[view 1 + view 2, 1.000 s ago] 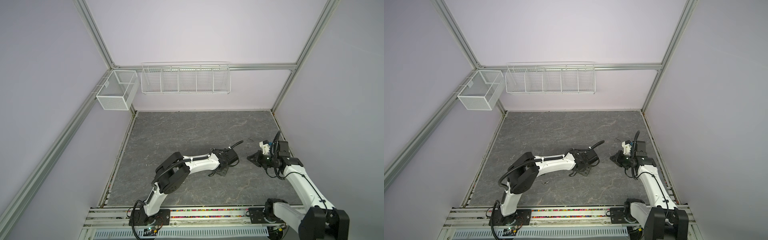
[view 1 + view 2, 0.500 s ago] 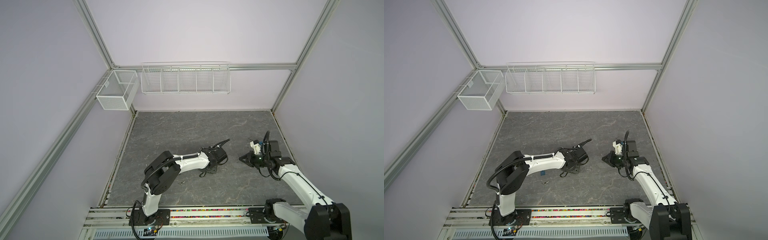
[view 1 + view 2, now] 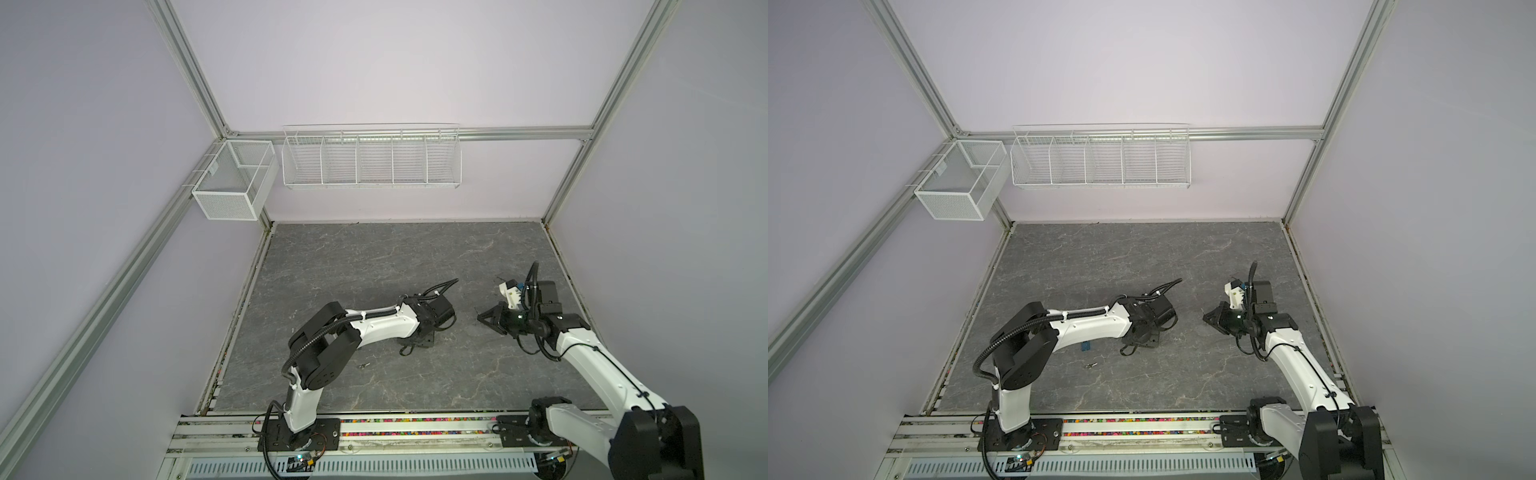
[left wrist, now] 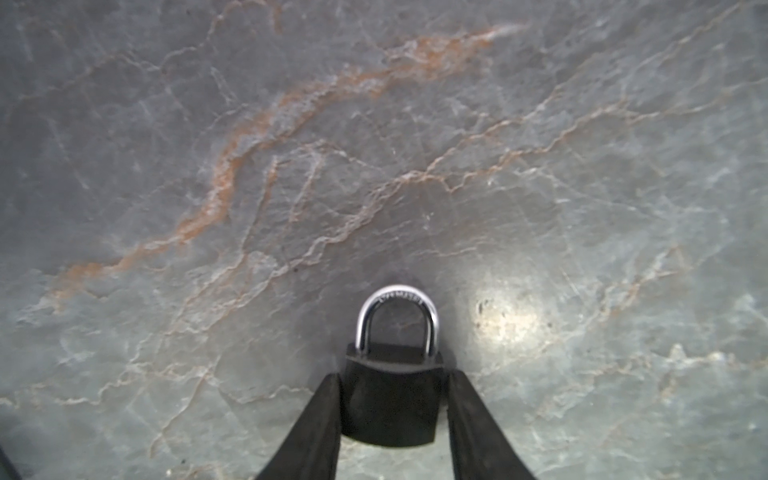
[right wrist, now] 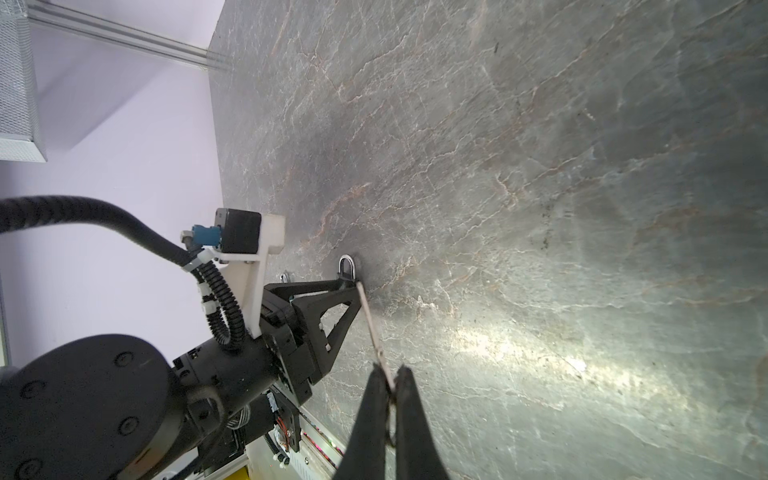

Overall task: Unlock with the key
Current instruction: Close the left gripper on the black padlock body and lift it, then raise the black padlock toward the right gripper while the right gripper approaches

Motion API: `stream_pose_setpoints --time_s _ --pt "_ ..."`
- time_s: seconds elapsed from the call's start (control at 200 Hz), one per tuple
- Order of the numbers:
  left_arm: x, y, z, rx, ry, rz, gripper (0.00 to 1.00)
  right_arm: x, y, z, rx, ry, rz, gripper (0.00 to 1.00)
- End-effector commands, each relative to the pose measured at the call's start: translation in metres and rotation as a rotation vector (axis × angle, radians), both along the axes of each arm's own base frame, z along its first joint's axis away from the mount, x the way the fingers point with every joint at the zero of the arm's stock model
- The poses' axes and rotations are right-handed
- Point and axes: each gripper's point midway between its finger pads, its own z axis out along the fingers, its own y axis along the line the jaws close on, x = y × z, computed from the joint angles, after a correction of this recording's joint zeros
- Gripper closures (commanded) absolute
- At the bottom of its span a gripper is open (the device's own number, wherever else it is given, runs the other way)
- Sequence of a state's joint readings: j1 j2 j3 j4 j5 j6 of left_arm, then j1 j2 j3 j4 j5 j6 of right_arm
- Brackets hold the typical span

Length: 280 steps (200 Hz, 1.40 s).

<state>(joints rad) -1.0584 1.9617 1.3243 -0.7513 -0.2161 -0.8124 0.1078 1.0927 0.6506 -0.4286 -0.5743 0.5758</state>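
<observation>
Two arms over a dark veined counter (image 3: 374, 257), as seen in both top views. The left gripper (image 3: 419, 340) is pointed down at the counter near its middle, nearer the front edge than the back edge. The right gripper (image 3: 481, 322) is held beside it toward the right edge, with a clear gap between the two. In the left wrist view the black padlock (image 4: 392, 403) is shown between the two fingers (image 4: 320, 419) of the left gripper, and both legs of its silver shackle (image 4: 397, 299) meet the body. The fingers are set partly apart and close against the sides of the body, but whether they press on it cannot be told. In the right wrist view the right gripper (image 5: 390, 374) is clenched on the key (image 5: 372, 328), which is grasped near its head with the blade directed toward the padlock. The blade's tip is seen against a left fingertip, and contact with the padlock cannot be judged. A blue piece (image 3: 1086, 345) is seen on the counter just beside the left forearm, and a small metal piece (image 3: 1090, 365) lies nearer the front edge, apart from both grippers. A white wire rack (image 3: 372, 166) and a mesh basket (image 3: 232, 187) are mounted above the counter's back edge and back-left corner.
</observation>
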Motion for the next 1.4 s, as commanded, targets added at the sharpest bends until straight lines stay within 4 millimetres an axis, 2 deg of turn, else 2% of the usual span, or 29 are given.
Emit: stream_pose_setpoints --time_s 0.0,0.88,1.075,1.255,1.395 --pt "-0.004 0.002 -0.012 0.053 0.032 0.017 0.58 -0.002 0.005 -0.001 0.019 0.008 0.021 0.94" --pt "-0.003 0.006 -0.03 0.063 0.017 0.012 0.64 -0.002 0.006 -0.009 0.029 0.037 0.01 0.94" --pt "0.0 0.008 -0.025 0.075 0.002 -0.007 0.76 0.0 0.009 -0.011 0.039 0.056 0.014 0.94" --pt "0.008 0.003 -0.001 0.041 -0.053 -0.001 1.0 -0.005 0.009 -0.013 0.031 0.067 0.021 0.94" --pt "0.016 -0.002 0.017 0.0 -0.1 0.008 1.0 -0.008 0.009 -0.01 0.027 0.054 0.028 0.94"
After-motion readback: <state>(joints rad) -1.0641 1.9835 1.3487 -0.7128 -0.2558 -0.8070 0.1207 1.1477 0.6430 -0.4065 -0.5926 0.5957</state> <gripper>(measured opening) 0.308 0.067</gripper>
